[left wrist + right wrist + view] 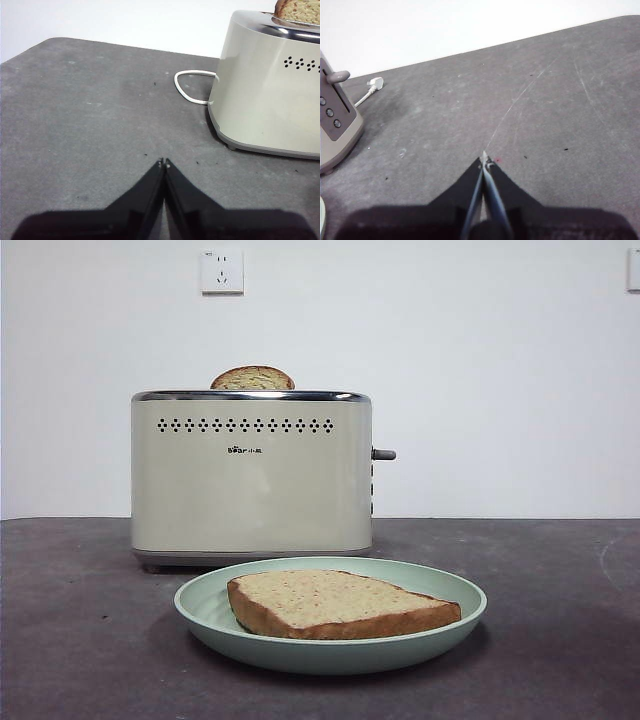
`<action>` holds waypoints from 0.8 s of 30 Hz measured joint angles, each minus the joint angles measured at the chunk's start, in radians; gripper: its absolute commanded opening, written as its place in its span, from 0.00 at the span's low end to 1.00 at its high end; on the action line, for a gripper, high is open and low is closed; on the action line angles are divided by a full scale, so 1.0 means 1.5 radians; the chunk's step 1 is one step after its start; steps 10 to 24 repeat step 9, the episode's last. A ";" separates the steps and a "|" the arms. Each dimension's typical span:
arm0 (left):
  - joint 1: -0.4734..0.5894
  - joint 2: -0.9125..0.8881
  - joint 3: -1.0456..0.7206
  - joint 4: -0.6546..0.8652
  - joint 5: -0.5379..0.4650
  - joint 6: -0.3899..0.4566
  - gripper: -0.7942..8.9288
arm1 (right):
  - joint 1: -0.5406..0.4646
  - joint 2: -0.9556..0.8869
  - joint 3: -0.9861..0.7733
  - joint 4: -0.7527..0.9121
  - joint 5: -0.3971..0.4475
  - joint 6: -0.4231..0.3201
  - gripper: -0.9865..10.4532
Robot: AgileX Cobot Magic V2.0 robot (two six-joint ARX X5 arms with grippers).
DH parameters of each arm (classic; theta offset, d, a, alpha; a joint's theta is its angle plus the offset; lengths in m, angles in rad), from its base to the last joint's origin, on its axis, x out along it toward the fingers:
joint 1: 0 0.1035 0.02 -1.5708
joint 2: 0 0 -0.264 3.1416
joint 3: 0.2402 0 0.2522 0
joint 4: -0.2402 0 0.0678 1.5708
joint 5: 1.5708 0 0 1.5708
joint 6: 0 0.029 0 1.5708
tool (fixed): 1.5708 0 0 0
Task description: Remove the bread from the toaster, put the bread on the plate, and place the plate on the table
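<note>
The bread [335, 602] lies flat on the mint-green plate [200, 605], which rests on the dark table [80, 640] in front of the cream toaster [250, 480]. Another slice [252, 378] shows only its rounded top in the toaster slot; it also shows in the left wrist view [300, 10]. My left gripper [164, 164] is shut and empty above the table, off the toaster's [270, 85] end. My right gripper [485, 159] is shut and empty above the table, off the toaster's lever side [335, 115]. Neither gripper shows in the front view.
The toaster's white cord [192, 85] loops on the table behind it, with its plug [374, 84] lying near the back edge. A wall socket [221, 271] is on the white wall. A thin sliver of the plate's rim [322, 220] shows in the right wrist view.
</note>
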 measured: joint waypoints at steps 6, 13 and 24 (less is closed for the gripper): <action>0.000 0.000 0.000 0.000 0.000 0.000 0.08 | 0.000 0.000 0.000 0.000 0.000 0.000 0.09; 0.000 0.000 0.000 0.000 0.000 0.000 0.08 | 0.000 0.000 0.000 0.000 0.000 0.000 0.09; 0.000 0.000 0.000 0.000 0.000 0.000 0.08 | 0.000 0.000 0.000 0.000 0.000 0.000 0.09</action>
